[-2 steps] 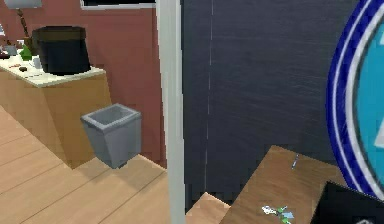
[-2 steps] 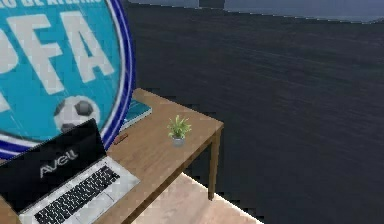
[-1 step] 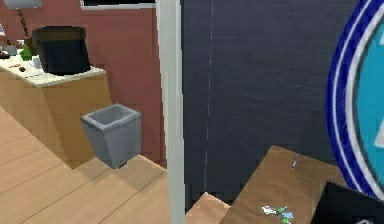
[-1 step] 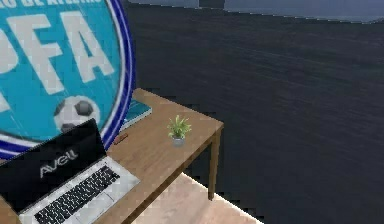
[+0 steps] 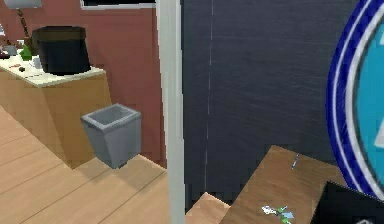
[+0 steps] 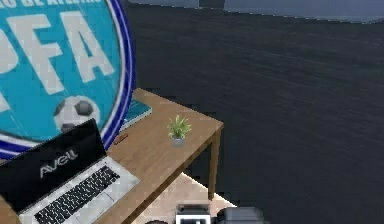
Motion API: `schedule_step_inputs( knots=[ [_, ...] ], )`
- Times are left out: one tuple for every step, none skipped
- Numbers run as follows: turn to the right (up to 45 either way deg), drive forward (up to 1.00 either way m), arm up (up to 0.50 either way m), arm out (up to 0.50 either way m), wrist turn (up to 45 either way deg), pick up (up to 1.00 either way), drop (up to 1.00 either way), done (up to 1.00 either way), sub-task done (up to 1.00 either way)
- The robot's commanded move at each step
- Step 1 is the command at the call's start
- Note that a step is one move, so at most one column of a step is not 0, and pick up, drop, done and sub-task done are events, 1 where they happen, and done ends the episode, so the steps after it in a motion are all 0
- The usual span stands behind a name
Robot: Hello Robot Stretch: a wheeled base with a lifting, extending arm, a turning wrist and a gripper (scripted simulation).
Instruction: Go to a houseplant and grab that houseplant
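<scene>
A small green houseplant (image 6: 179, 128) in a pale pot stands on the wooden table (image 6: 150, 160), near its right end and back edge. At the arm side view's bottom edge, below the table's front, a white marker square (image 6: 190, 215) and a dark bit of my gripper (image 6: 160, 220) just show. Its far end is cut off, so I cannot tell whether it holds anything. The plant lies well above and slightly left of it in the picture.
An open laptop (image 6: 70, 180), a teal book (image 6: 135, 110) and a round blue sign with a football (image 6: 60, 70) are left of the plant. Ahead stand a white post (image 5: 172, 100), a grey bin (image 5: 112, 135) and a counter (image 5: 50, 100) with a black box (image 5: 62, 50).
</scene>
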Motion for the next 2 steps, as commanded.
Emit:
schedule_step_inputs(
  knots=[
    [0.0, 0.0, 0.0, 0.42, 0.0, 0.0, 0.0, 0.0, 0.0],
    [0.0, 0.0, 0.0, 0.0, 45.0, 0.0, 0.0, 0.0, 0.0]
  ],
)
